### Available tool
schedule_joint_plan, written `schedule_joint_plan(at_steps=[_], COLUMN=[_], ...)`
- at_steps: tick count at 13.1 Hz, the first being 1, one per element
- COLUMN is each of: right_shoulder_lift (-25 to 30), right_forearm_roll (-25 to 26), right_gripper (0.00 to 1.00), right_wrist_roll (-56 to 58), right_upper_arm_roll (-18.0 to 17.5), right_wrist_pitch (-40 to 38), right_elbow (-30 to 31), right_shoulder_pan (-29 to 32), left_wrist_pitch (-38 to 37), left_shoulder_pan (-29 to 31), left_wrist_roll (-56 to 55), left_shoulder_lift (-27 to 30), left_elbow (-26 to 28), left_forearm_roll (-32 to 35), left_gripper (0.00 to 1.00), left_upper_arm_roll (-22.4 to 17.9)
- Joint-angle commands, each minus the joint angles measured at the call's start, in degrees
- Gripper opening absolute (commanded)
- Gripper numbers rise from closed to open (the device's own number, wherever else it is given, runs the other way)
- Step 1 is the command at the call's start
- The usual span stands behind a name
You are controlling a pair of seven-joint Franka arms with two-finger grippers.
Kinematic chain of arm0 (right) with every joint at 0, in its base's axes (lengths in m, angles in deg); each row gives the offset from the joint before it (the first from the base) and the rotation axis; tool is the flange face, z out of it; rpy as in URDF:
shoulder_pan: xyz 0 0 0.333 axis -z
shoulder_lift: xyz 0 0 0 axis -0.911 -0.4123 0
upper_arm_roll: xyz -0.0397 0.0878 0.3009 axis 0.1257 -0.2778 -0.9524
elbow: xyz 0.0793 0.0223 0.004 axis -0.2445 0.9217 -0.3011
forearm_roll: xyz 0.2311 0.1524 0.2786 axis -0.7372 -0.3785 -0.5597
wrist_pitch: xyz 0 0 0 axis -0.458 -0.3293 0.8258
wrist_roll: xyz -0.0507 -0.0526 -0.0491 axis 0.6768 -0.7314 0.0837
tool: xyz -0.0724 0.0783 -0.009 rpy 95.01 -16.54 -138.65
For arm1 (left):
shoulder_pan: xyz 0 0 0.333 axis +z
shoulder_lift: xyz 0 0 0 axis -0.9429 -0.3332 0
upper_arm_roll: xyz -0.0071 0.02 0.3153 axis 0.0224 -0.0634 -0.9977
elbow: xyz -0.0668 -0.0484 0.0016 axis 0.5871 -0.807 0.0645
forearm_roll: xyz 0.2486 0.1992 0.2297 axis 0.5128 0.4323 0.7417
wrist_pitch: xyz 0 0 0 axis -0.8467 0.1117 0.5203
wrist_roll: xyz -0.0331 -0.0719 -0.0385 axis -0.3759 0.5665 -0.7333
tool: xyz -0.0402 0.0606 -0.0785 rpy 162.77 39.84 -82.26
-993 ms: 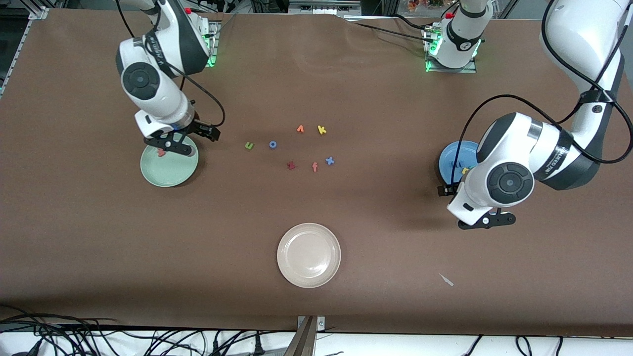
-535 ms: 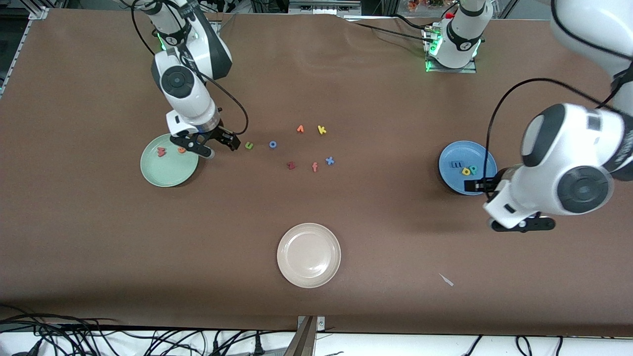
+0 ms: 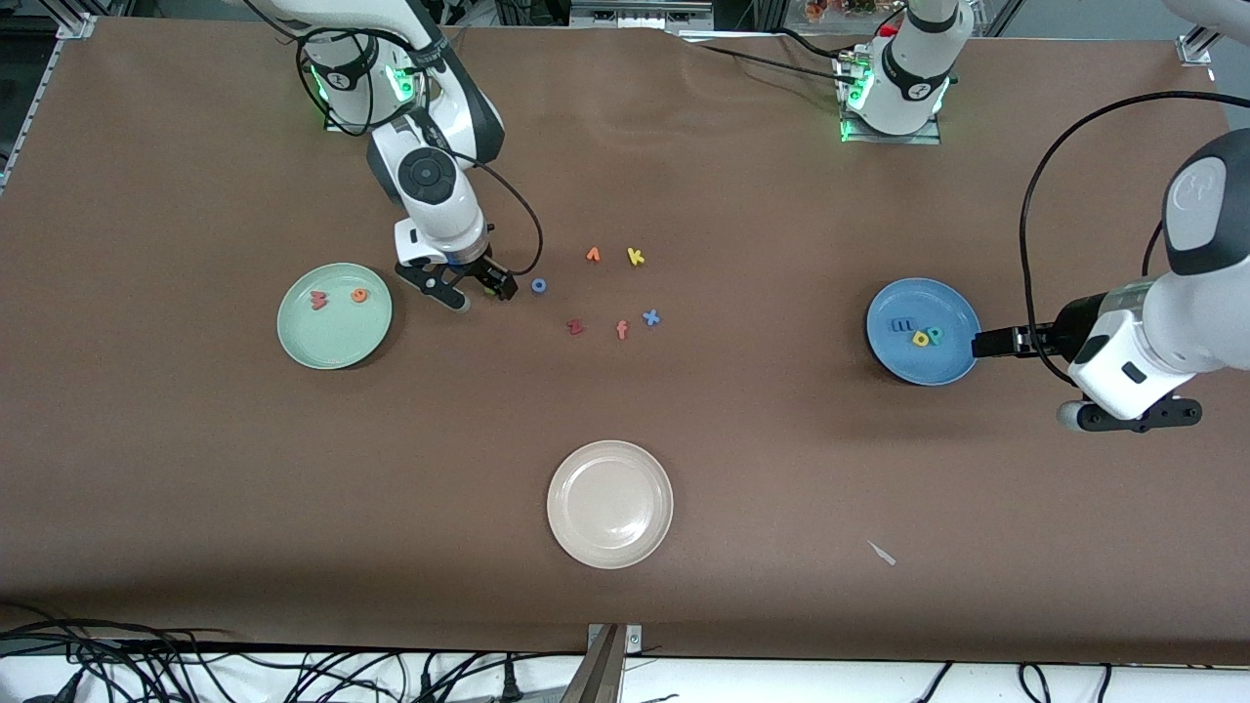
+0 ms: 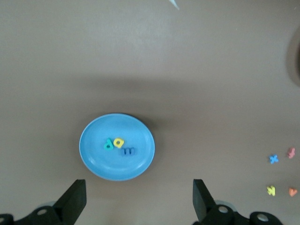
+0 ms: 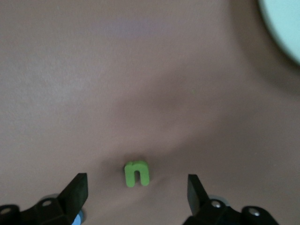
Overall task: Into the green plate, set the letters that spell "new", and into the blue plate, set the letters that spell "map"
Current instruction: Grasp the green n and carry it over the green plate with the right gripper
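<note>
The green plate (image 3: 334, 340) holds the pinkish-red w (image 3: 317, 300) and the orange e (image 3: 359, 294). Beside it, my right gripper (image 3: 480, 293) hangs open low over the green n (image 5: 136, 173), which lies on the table between its fingers (image 5: 77, 188), untouched; the front view hides it. The blue plate (image 3: 928, 363) holds the blue m (image 3: 902, 325), yellow a (image 3: 920, 338) and teal p (image 3: 935, 334). My left gripper (image 3: 1023, 379) is open and empty in the air beside that plate (image 4: 91, 140), toward the left arm's end.
Loose letters lie mid-table: a blue o (image 3: 538, 285), an orange one (image 3: 593, 255), yellow k (image 3: 636, 257), dark red z (image 3: 575, 327), salmon f (image 3: 621, 330), blue x (image 3: 650, 316). A cream-white plate (image 3: 610, 547) sits nearer the front camera, a white scrap (image 3: 882, 553) beside it.
My right gripper moved from over the green plate toward mid-table and now hangs over the green n. The left arm drew away from the blue plate toward its end of the table.
</note>
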Motion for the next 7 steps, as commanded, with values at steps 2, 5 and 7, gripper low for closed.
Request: schedule_joint_plan(at_steps=[2,5,7], right_shoulder_lift=[-1.77,-3.53,-3.8], right_forearm_roll=[-0.62,-0.7,-0.71], right_gripper=[0.81,0.71,0.39], right_wrist_roll=[-0.88,-1.31,-1.31], right_upper_arm_roll=[-0.47,-0.82,-0.82], right_wrist_pitch=[1.4,4.29,4.83], right_elbow=[-0.08,-0.08,-0.08], right_shoulder_pan=[0.11,-0.24,-0.33], left_wrist_pitch=[7.14,7.23,7.15], left_shoulder_pan=[-2.22,-2.67,-2.76], left_wrist_roll=[7.66,9.62,9.88], left_shoulder_lift=[10.44,10.99,10.63], left_elbow=[14.79,15.43,14.55], left_forearm_roll=[-4.79,-4.45,-2.01], left_gripper=[1.0,1.0,1.0], left_upper_arm_roll=[-5.28,-6.27,-6.01])
